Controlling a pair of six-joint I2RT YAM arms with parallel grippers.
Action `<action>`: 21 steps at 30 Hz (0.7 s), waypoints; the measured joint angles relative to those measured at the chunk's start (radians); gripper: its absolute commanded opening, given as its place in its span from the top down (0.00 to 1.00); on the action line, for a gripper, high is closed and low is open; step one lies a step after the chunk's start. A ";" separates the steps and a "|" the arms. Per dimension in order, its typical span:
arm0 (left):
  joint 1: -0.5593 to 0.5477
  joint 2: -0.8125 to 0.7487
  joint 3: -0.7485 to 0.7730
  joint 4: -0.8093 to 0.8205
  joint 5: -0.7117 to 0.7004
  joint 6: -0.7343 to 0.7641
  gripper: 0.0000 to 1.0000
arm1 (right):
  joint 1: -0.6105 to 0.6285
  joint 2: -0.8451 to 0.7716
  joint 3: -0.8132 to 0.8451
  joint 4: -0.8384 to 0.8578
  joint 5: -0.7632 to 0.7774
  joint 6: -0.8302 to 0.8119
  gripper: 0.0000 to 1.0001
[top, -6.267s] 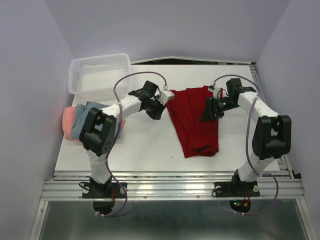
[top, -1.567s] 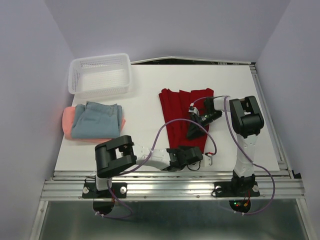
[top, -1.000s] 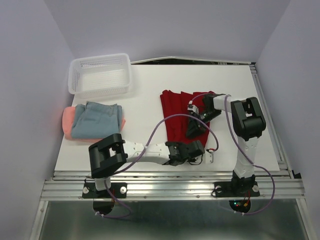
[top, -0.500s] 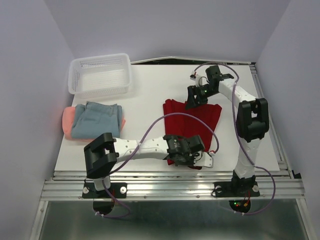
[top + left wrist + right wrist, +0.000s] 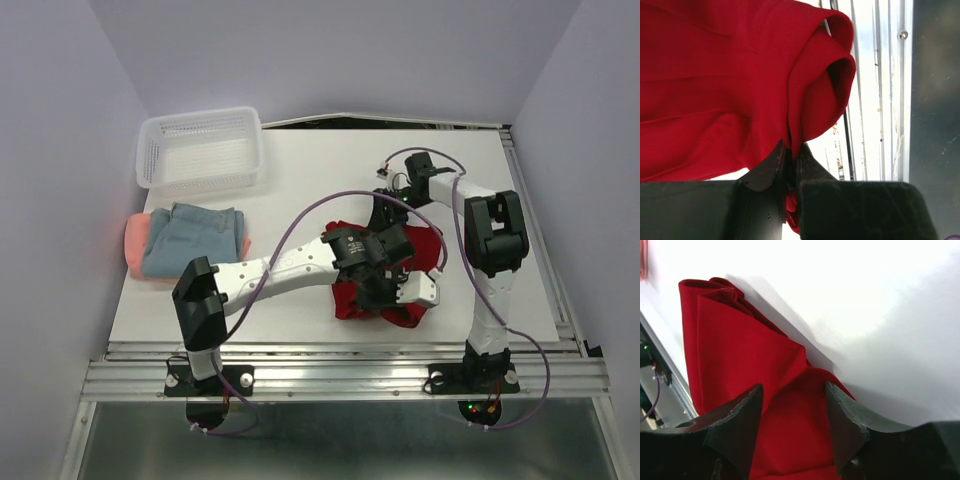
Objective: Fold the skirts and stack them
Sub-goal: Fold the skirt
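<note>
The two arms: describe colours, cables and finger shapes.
The left arm and right arm have white links, bulky black joints and a purple cable each. The left gripper has black fingers tapering to thin tips; the right gripper has similar, tapering black fingers.

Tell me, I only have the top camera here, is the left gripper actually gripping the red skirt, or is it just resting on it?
Observer: It is gripping. The left wrist view shows the left gripper shut on a fold of the dark red skirt, with cloth pinched between the jaws.
Operator: And the right one?
Observer: The right wrist view shows the right gripper open, its jaws apart above the skirt's folded edge, with no cloth pinched between them.
</note>
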 measured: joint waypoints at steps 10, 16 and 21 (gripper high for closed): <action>0.157 0.162 0.342 -0.175 0.080 0.083 1.00 | 0.101 -0.074 -0.182 0.057 -0.108 -0.013 0.46; 0.200 0.195 0.356 -0.205 0.119 0.128 1.00 | 0.167 -0.127 -0.274 0.068 -0.145 -0.008 0.47; 0.237 0.195 0.292 -0.158 0.112 0.130 1.00 | 0.173 -0.150 -0.314 0.073 -0.151 -0.006 0.49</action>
